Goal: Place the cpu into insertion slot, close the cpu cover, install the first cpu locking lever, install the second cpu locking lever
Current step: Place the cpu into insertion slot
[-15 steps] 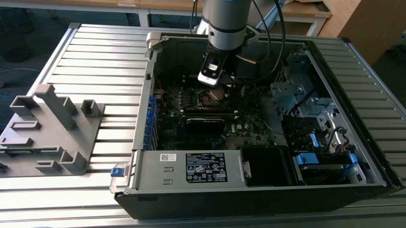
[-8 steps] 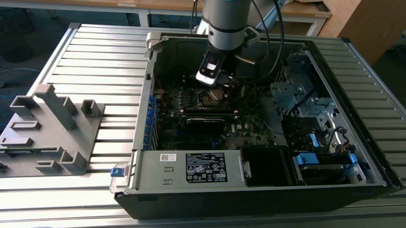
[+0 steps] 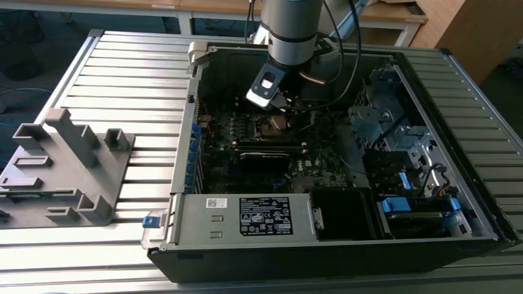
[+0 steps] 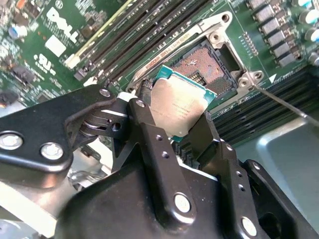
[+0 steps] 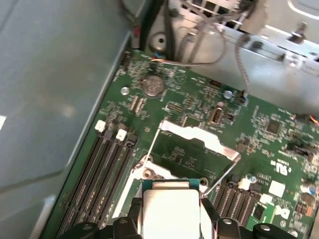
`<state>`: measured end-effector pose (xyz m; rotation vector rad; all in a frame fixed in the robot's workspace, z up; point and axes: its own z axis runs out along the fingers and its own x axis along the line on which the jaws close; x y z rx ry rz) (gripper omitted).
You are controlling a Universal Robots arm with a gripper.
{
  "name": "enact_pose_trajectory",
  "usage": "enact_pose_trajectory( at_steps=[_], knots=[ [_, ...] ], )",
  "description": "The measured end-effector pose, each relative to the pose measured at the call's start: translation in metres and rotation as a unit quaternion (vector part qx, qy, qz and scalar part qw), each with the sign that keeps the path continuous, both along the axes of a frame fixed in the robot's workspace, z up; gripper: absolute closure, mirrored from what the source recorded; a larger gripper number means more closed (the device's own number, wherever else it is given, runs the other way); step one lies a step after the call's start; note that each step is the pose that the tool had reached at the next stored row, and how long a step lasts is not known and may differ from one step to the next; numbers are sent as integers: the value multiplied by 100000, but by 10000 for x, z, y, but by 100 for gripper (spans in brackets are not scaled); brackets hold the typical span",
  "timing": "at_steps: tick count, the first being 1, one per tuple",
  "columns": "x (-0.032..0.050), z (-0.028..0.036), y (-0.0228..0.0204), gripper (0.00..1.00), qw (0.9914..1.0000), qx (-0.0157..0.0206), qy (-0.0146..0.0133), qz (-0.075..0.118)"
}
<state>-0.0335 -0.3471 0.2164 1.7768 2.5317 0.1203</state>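
One gap decides this moment: the one between the cpu (image 4: 182,102) and the slot (image 4: 205,67).

At the exterior view's left a grey fixture (image 3: 73,165) stands on the slatted counter (image 3: 122,73), well apart from the work. In the middle lies the open case (image 3: 188,202), and the claw (image 3: 274,101) hangs down inside it, over the board (image 3: 327,174) and just above the slot (image 3: 272,125). At the exterior view's right are the drive cages (image 3: 392,122).

In the second wrist view the claw (image 4: 173,112) is narrowed on the cpu, one finger on each of two opposite edges, with the chip's metal top facing the camera. The slot lies just beyond the fingertips. The chip's leading edge overlaps the slot's near corner, and most of the dark socket is bare. The chip's sides look clearly turned against the slot's rim, so I judge the offset to be a short slide forward, a turn and a drop. How high the chip sits above the slot cannot be told.

In the first wrist view the cpu (image 5: 169,209) faces the cover (image 5: 199,135), which stands raised on the slot's far side, clear of the chip.
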Motion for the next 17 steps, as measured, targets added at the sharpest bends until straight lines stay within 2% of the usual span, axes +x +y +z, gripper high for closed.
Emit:
enact_pose_trajectory(
  at_steps=[1,6,14,17],
  knots=[
    [0,-1,0,46,99997,0,2,-719],
    [-2,-2,9,46,99997,7,-6,-829],
    [-40,-5,70,46,99992,8,0,-1280],
    [-48,-12,74,46,99963,11,-4,-2706]
  ],
)
